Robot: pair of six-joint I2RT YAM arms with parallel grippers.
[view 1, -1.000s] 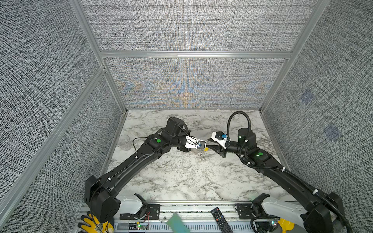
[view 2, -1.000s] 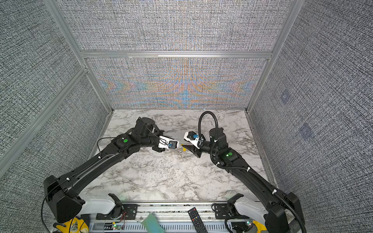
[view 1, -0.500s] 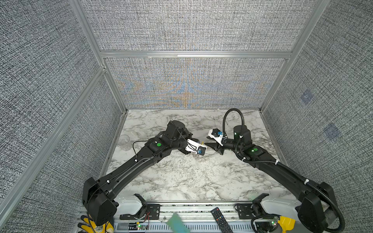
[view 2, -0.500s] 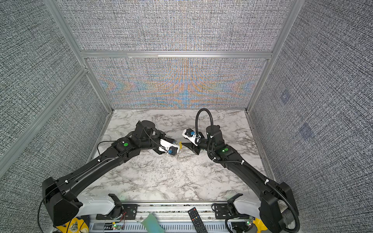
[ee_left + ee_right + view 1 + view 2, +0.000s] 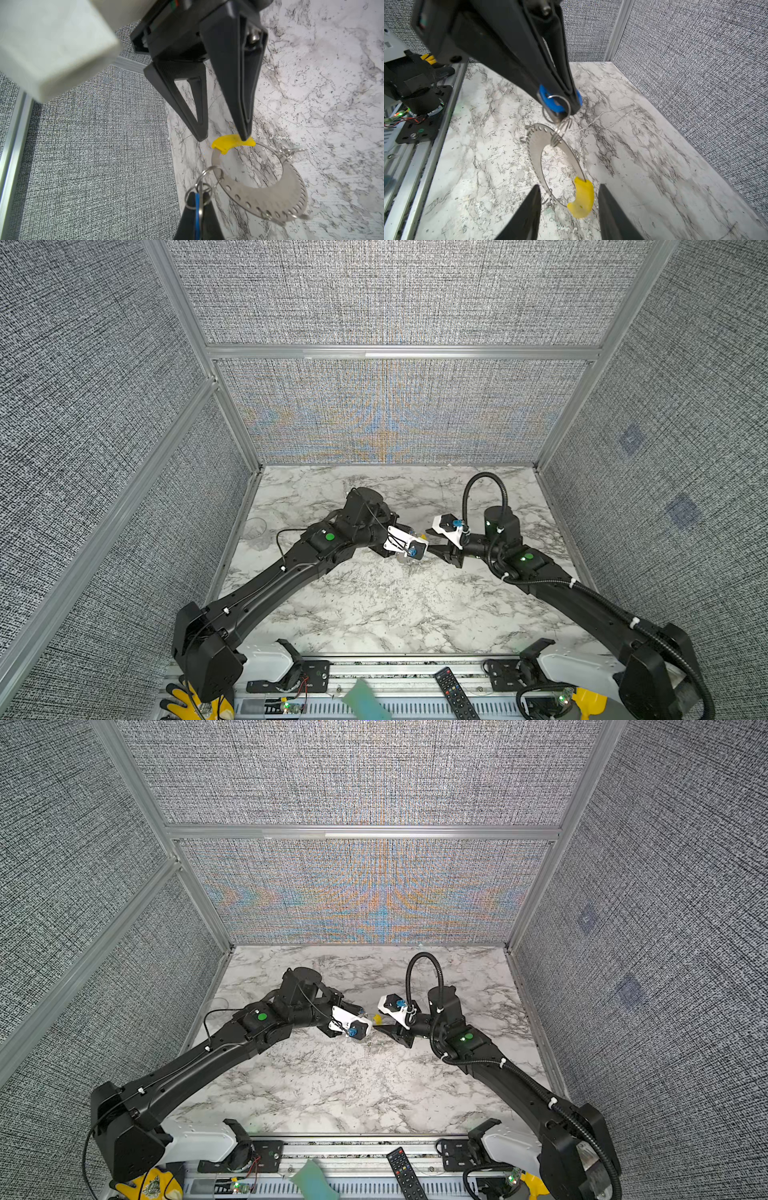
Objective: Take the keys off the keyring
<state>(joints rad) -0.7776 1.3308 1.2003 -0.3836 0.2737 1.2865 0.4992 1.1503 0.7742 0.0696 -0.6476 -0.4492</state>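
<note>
Right wrist view showed, over the marble table (image 5: pixel 633 135), the left gripper (image 5: pixel 564 105) clamped and the right gripper (image 5: pixel 569 185) parted either side of the keyring (image 5: pixel 535 149) at its yellow section (image 5: pixel 582 197), the keyring hanging from the left's pinched blue key (image 5: pixel 545 97) by a small metal ring (image 5: pixel 560 129).

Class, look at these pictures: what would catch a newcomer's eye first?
The blue key pinched in the shut left tool over the marble table, with the grey keyring dangling from it. Then the keyring's bright yellow section, sitting between the open jaws of the right tool.
</note>
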